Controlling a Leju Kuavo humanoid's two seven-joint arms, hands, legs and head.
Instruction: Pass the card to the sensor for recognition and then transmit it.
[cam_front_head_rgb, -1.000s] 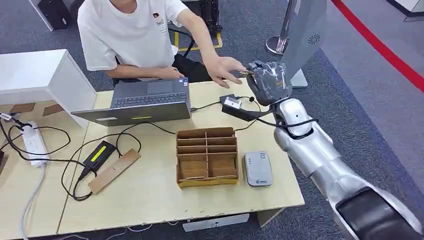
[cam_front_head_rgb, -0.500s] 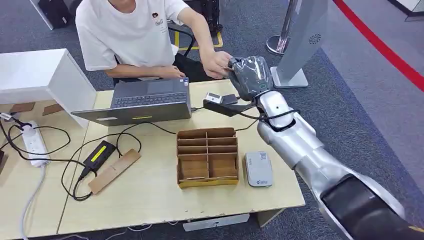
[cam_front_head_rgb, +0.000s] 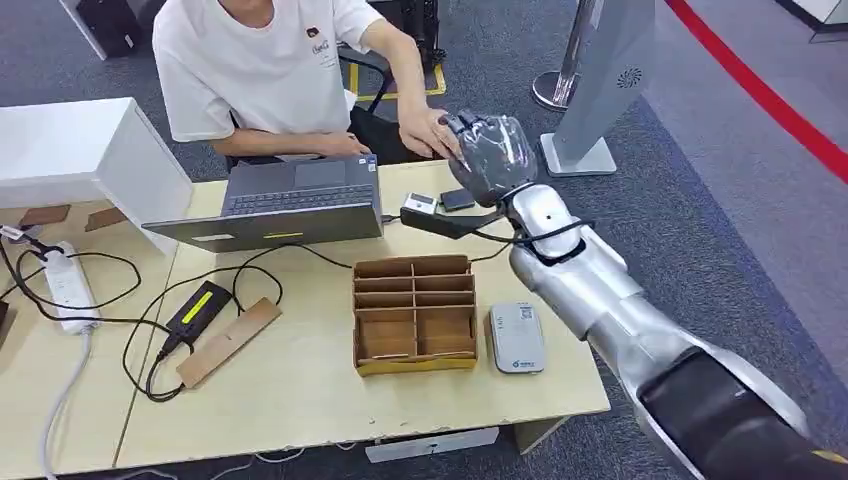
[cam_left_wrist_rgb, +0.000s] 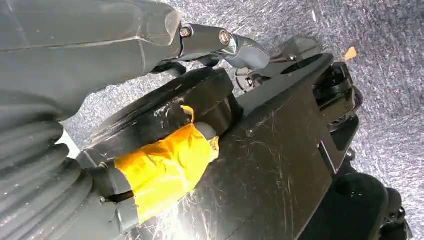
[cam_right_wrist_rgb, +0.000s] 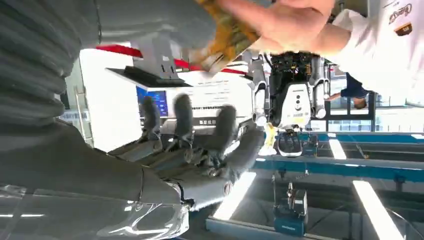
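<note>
The right robot hand (cam_front_head_rgb: 487, 152) is raised above the far edge of the desk (cam_front_head_rgb: 300, 400), next to the hand of a person (cam_front_head_rgb: 428, 132) in a white shirt who sits behind it. In the right wrist view the robot hand (cam_right_wrist_rgb: 200, 150) has its fingers (cam_right_wrist_rgb: 182, 117) spread apart and slightly curled, with nothing between them: it is released. In that same view the card (cam_right_wrist_rgb: 227, 37), yellowish and patterned, sits in the person's hand (cam_right_wrist_rgb: 285, 22), just beside the robot's fingers but apart from them. In the head view the card cannot be made out between the two hands.

The left robot hand (cam_left_wrist_rgb: 75, 75) appears in the left wrist view as a grey ribbed cover and a thick grey thumb. Whether it is released or clenched cannot be told from there.

On the desk a grey sensor (cam_front_head_rgb: 516, 338) lies flat near the front right corner, just beside a cardboard box with compartments (cam_front_head_rgb: 413, 313). Behind the box stands an open laptop (cam_front_head_rgb: 285, 205). A white power strip (cam_front_head_rgb: 67, 288) and a black adapter (cam_front_head_rgb: 198, 308) lie well to the left, with cables between them.
</note>
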